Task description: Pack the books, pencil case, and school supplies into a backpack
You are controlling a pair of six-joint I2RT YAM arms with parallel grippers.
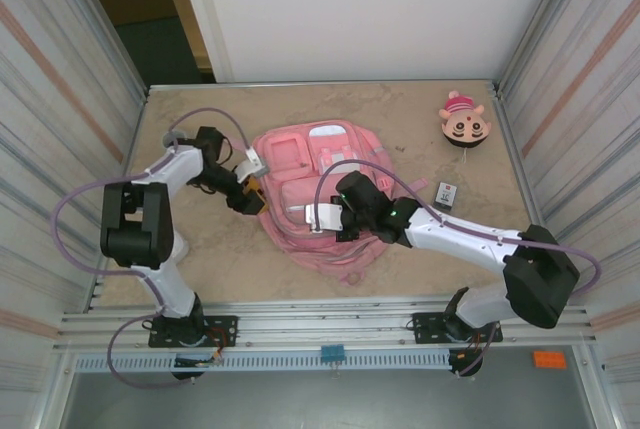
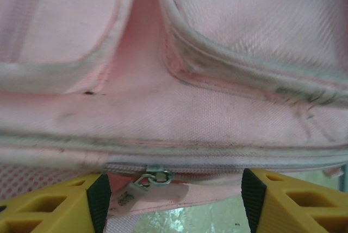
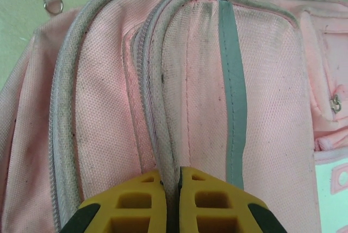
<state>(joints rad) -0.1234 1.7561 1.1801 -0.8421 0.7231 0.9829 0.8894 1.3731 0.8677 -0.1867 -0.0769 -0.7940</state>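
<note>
Left the pink backpack [image 1: 318, 164] lying pockets-up on the mottled, sand-coloured desk [image 1: 200, 259], its long axis running away from the arm bases. Pinched the right fingers [image 3: 173, 189] tight on the grey-piped zipped ridge at the backpack's near end, the two all but touching with the seam caught between them. Held the left fingers [image 2: 174, 200] wide at the backpack's left flank, one yellow pad either side of the small metal zip pull [image 2: 155, 177] and its pale tab, neither pad touching it. Found that pull lying just ahead of the left fingers and between them, the zip line running crosswise to their reach. Judged the left arm much the nearer to the pull, and the coming move likely a closing on the tab while the right pinch braced the fabric. Showed a round cartoon-face toy [image 1: 463, 121] well off beyond the backpack's far right corner. Showed also a small dark-and-white object [image 1: 446, 195], too small to identify, off to the backpack's right. Boxed the desk in with ribbed panels on both sides of the backpack and a plain white wall beyond it.
</note>
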